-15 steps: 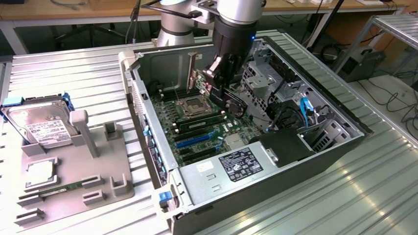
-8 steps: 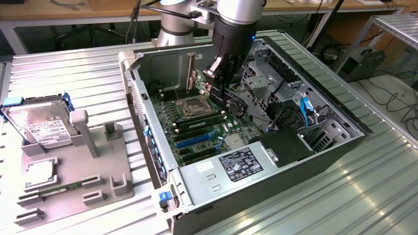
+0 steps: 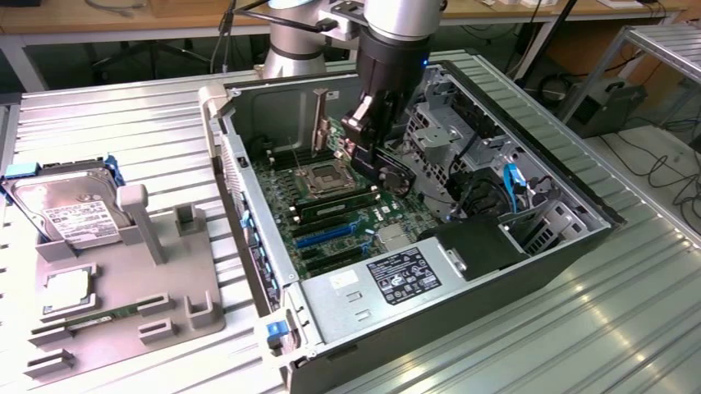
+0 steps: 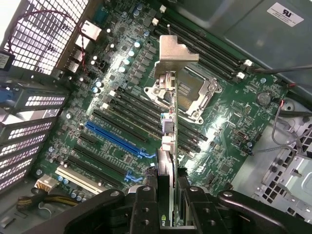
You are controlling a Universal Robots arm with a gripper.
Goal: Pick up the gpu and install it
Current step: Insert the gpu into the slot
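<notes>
1. GPU (image 4: 168,129): hangs on edge over the motherboard (image 4: 112,97) inside the open case (image 3: 547,246), at upper centre of the exterior view. Its silver bracket (image 4: 178,48) is at the end away from the fingers.
2. State of the gripper (image 3: 367,123): clenched on the GPU, one finger on each face of the card.
3. Done, as judged from the frames: the pick-up. The GPU is in the air and well apart from the grey tray (image 3: 121,279) at lower left of the exterior view, where the hard drive (image 3: 66,209) sits.
4. Left to do: seating. The card's lower edge appears clear of the board, and the blue slot (image 4: 114,139) beside it shows no card.
</notes>
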